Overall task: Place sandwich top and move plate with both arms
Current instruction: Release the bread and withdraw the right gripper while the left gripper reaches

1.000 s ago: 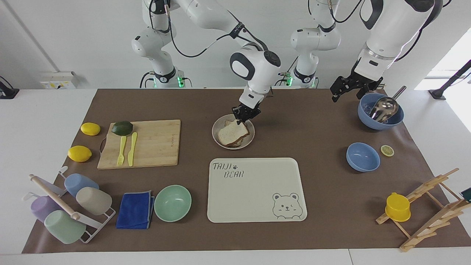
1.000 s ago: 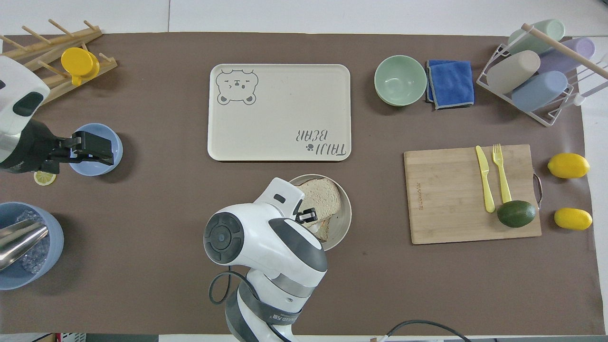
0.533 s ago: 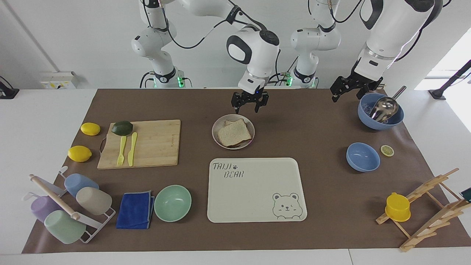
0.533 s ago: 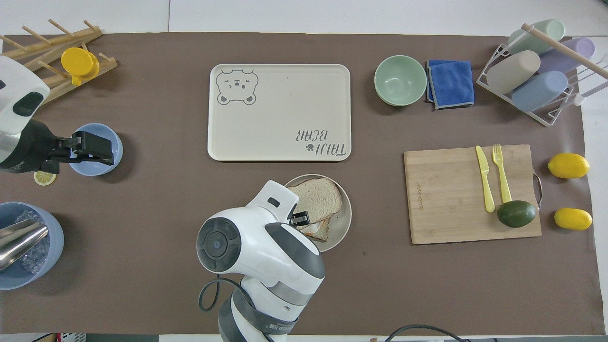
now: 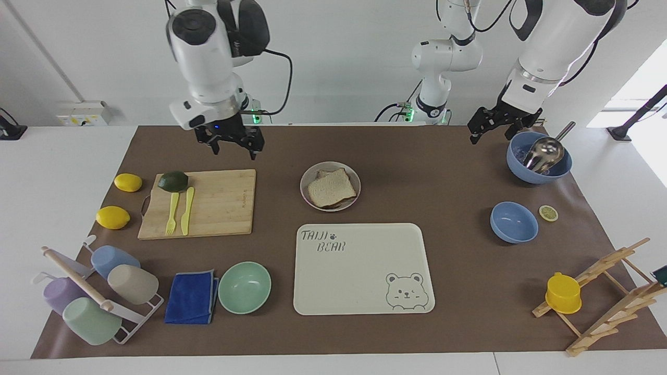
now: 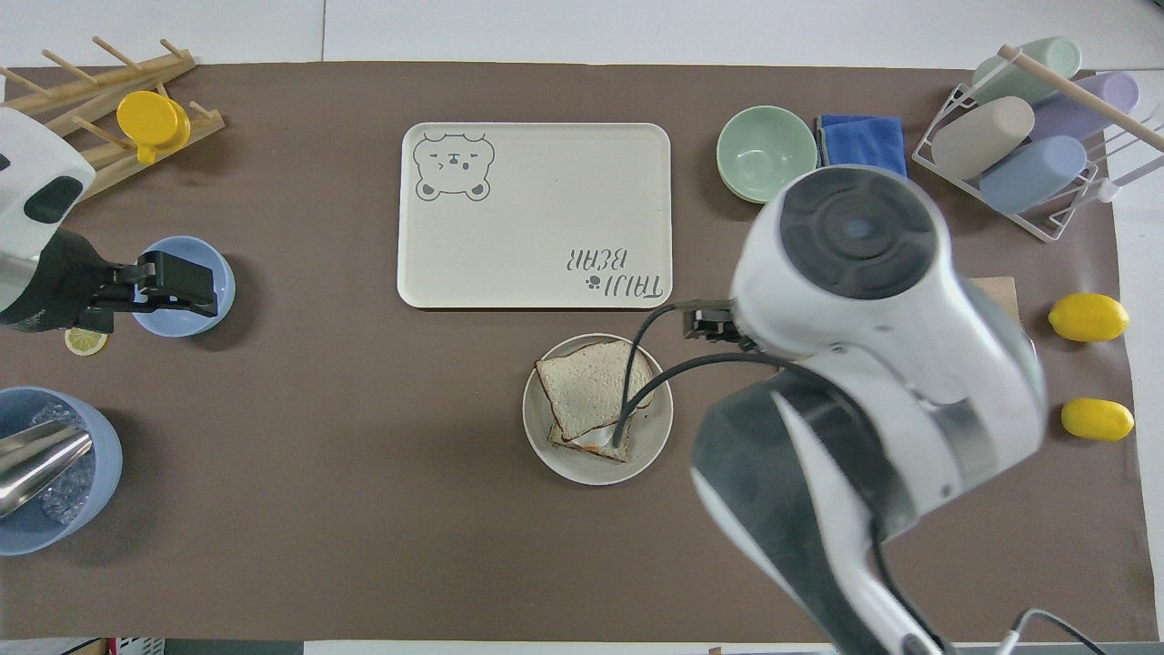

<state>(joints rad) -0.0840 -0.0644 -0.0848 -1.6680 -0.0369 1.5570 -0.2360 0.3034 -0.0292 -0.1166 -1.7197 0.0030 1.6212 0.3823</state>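
The sandwich top (image 5: 331,187), a plain light brown bread slice, lies on the egg toast on the beige-grey plate (image 5: 311,200). In the overhead view the slice (image 6: 589,389) covers most of the toast, and the plate's rim (image 6: 546,446) shows around it. My right gripper (image 5: 233,147) is open and empty, in the air over the mat by the cutting board's plate-side edge, well away from the plate. In the overhead view it is hidden under its own arm. My left gripper (image 5: 490,136) is open and waits over the mat beside the scoop bowl; it also shows in the overhead view (image 6: 205,289).
A cream bear tray (image 5: 363,268) lies beside the plate, farther from the robots. A cutting board (image 5: 219,203) holds a fork, a knife and an avocado. Two lemons, a cup rack, a blue cloth and a mint bowl (image 5: 244,287) are toward the right arm's end. Two blue bowls (image 5: 514,222) and a wooden rack are toward the left arm's end.
My right gripper let go of the bread slice on the plate, rose, and swung away toward the cutting board. The left arm has not moved.
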